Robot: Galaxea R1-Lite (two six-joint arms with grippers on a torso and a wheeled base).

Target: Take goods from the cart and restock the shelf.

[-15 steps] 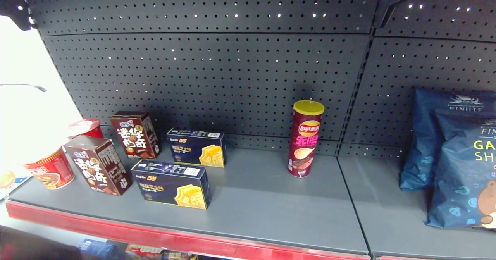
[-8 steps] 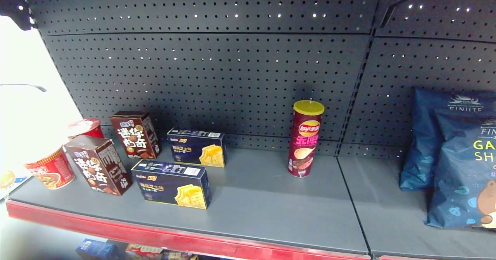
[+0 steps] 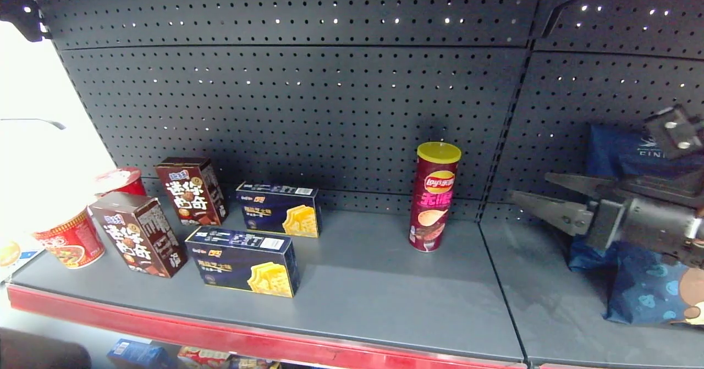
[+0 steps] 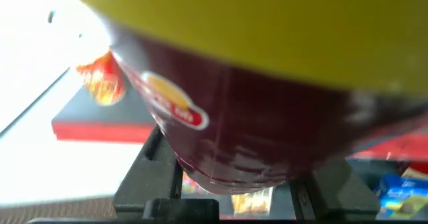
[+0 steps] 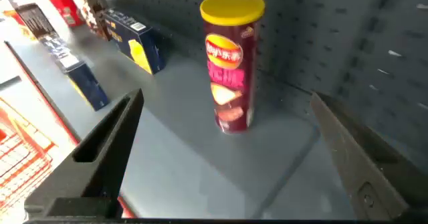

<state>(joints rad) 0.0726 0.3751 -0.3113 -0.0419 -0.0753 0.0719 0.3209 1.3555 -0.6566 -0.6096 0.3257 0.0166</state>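
Right gripper spread near shelf's chip can; left gripper pinches maroon can.

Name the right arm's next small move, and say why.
Probably ease the open right gripper forward around the upright maroon chip can with the yellow lid: its jaws are spread, empty, and aimed at it, with bare grey shelf between.

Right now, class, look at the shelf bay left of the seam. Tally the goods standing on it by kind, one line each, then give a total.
Red noodle cups: 2
Brown boxes: 2
Dark blue boxes: 2
Chip can: 1
Total: 7
Not counted: a second chip can, gripped in the left hand, not on the shelf.
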